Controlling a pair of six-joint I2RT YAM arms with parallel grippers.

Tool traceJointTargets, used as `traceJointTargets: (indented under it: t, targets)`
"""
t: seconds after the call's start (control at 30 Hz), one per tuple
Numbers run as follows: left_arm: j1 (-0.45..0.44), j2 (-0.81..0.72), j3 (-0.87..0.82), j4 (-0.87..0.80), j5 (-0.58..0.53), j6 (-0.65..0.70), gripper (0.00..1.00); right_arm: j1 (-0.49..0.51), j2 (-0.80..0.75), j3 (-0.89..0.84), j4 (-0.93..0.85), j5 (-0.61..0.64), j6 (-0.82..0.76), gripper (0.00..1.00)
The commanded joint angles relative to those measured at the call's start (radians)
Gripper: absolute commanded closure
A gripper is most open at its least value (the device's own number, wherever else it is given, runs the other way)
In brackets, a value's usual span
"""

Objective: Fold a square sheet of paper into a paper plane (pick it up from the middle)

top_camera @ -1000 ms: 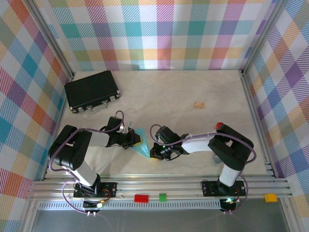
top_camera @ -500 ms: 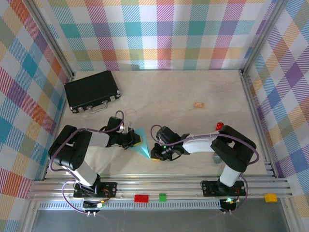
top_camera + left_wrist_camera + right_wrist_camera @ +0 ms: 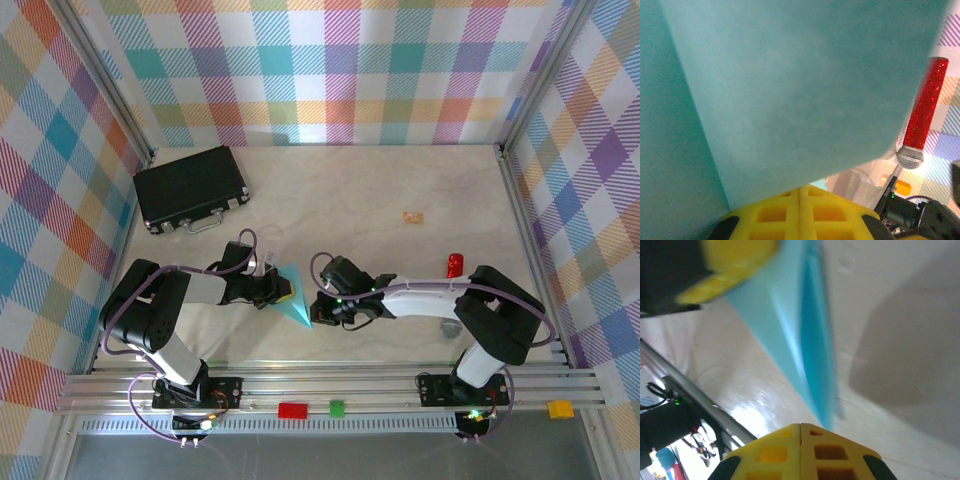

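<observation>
One paper plane (image 3: 296, 299), light turquoise, slim pointed wedge, layered folds

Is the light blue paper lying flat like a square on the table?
No, the light turquoise-blue paper is folded into a pointed triangle, and the left gripper is clamped on its wide end.

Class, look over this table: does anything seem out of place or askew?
A small tan scrap lies alone mid-table, unrelated to folding. The black case sits skewed to the walls. The paper plane looks untorn.
</observation>
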Motion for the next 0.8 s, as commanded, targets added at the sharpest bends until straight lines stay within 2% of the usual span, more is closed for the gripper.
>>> traceJointTargets:
  t: [0.0,0.1,0.3,0.57,0.77]
  targets:
    - [0.002,0.015,-0.040,-0.085,-0.065,0.008,0.98,0.006,0.059,0.072,0.049,-0.061,-0.039,1.00]
    - [0.002,0.019,-0.040,-0.079,-0.061,0.006,0.98,0.006,0.125,0.110,0.117,-0.104,-0.017,1.00]
    - [0.004,0.020,-0.039,-0.087,-0.063,0.010,0.98,0.007,0.213,0.172,0.098,-0.111,-0.007,1.00]
    - [0.003,0.027,-0.036,-0.085,-0.060,0.012,0.98,0.005,0.234,0.088,0.086,-0.047,0.017,1.00]
    - [0.007,0.026,-0.035,-0.093,-0.063,0.018,0.98,0.004,0.222,-0.018,0.163,-0.031,0.066,1.00]
